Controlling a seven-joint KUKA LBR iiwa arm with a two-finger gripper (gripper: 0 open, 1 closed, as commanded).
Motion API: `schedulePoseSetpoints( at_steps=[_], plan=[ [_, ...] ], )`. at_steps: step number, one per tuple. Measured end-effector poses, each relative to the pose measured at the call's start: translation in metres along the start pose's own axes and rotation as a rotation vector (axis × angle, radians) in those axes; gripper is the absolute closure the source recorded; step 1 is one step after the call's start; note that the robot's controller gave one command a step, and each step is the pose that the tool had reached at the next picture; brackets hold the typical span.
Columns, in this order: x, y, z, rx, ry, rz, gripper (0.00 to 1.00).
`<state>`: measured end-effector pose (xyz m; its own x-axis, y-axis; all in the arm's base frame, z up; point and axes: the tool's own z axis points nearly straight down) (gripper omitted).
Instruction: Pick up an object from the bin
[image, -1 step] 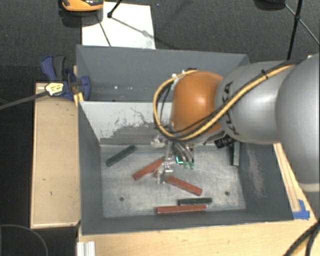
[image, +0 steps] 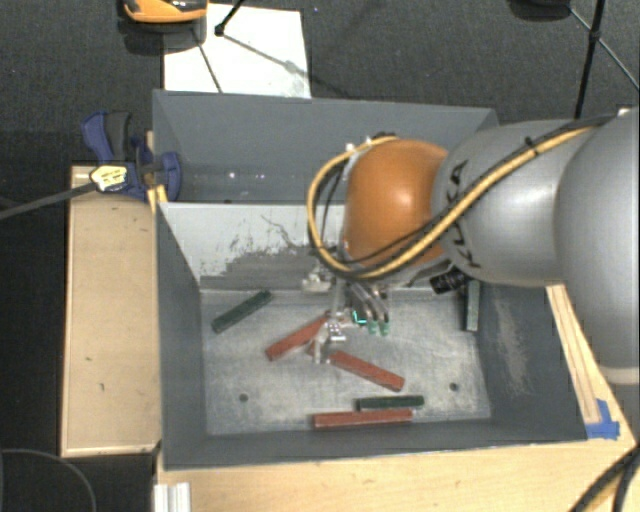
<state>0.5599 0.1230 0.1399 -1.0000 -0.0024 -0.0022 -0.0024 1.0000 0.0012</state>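
My gripper (image: 325, 345) hangs low over the middle of the bin floor, under the orange cover. Its fingertips sit right at the gap between two red-brown sticks: one (image: 292, 342) lies slanted to the left of it, the other (image: 370, 371) runs down to the right. Whether either stick is between the fingers cannot be made out. Something small and green (image: 377, 325) shows just right of the gripper body.
A dark green stick (image: 241, 311) lies at the left of the floor. Near the front wall a red-brown stick (image: 362, 419) lies flat with a dark green one (image: 389, 403) just behind it. A dark grey bar (image: 469, 306) lies at the right.
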Motion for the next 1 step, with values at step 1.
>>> schedulePoseSetpoints(
  at_steps=[1],
  plan=[
    [0.0059,0.0136,0.0645,-0.002,-0.003,0.04,1.0]
  ],
)
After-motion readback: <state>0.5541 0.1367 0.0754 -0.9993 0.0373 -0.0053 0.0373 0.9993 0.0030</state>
